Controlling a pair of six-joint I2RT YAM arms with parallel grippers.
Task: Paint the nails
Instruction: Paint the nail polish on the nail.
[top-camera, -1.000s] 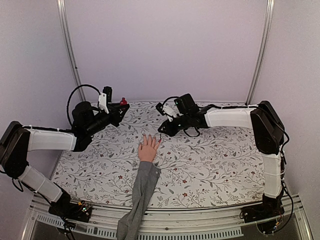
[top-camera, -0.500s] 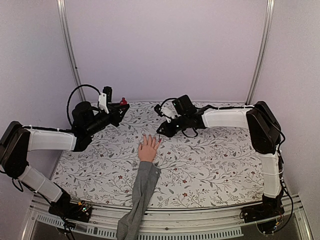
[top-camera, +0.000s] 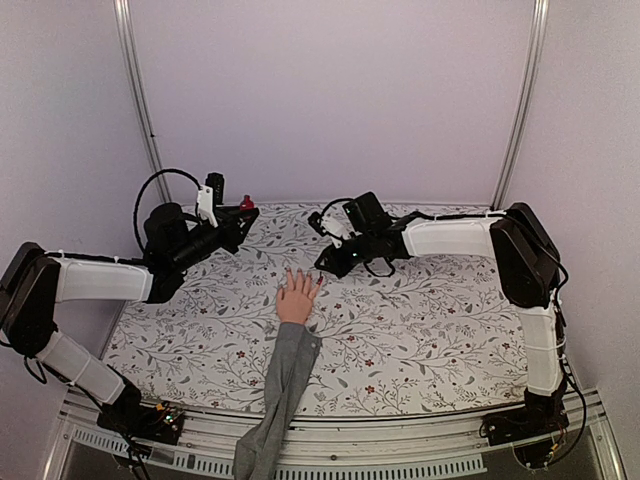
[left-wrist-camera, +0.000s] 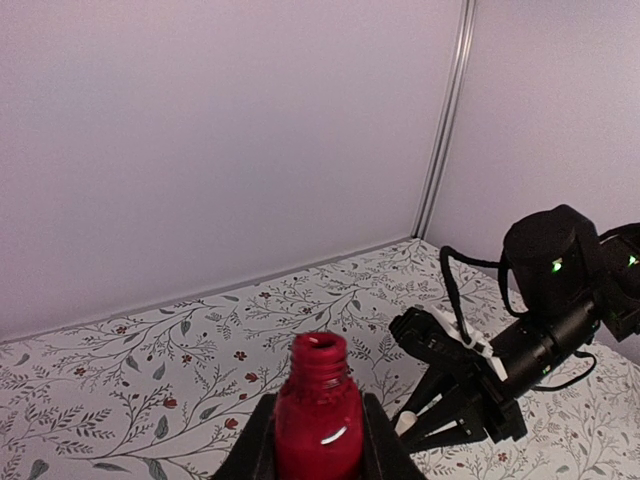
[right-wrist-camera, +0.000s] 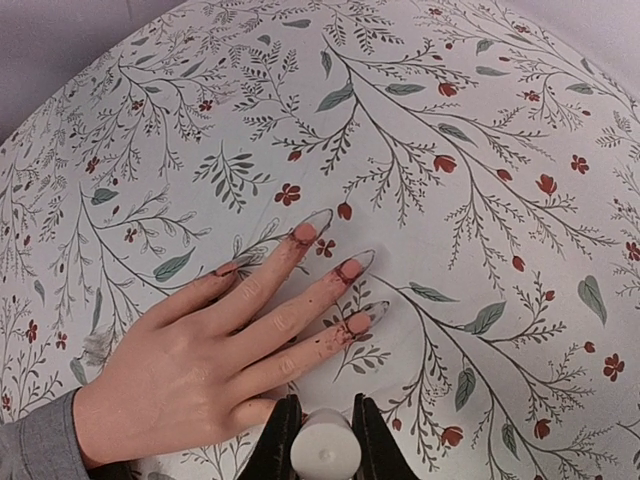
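The peach mannequin hand (top-camera: 296, 298) lies flat on the floral cloth, fingers spread toward the back, with a grey sleeve (top-camera: 285, 375). In the right wrist view its nails (right-wrist-camera: 352, 268) are long and clear, and red is smeared on the fingertips. My right gripper (right-wrist-camera: 325, 425) is shut on the white brush cap (right-wrist-camera: 325, 452), just beside the fingers; the brush itself is hidden. From above, the right gripper (top-camera: 330, 262) hovers just right of the fingertips. My left gripper (left-wrist-camera: 318, 432) is shut on the open red polish bottle (left-wrist-camera: 318, 415), held up at the back left (top-camera: 245, 205).
The flower-patterned cloth (top-camera: 430, 320) covers the table. Pale walls and two metal corner posts (top-camera: 520, 100) close off the back. The right arm (left-wrist-camera: 545, 300) shows in the left wrist view.
My right gripper has edged slightly left toward the fingertips. The left arm and bottle have not moved.
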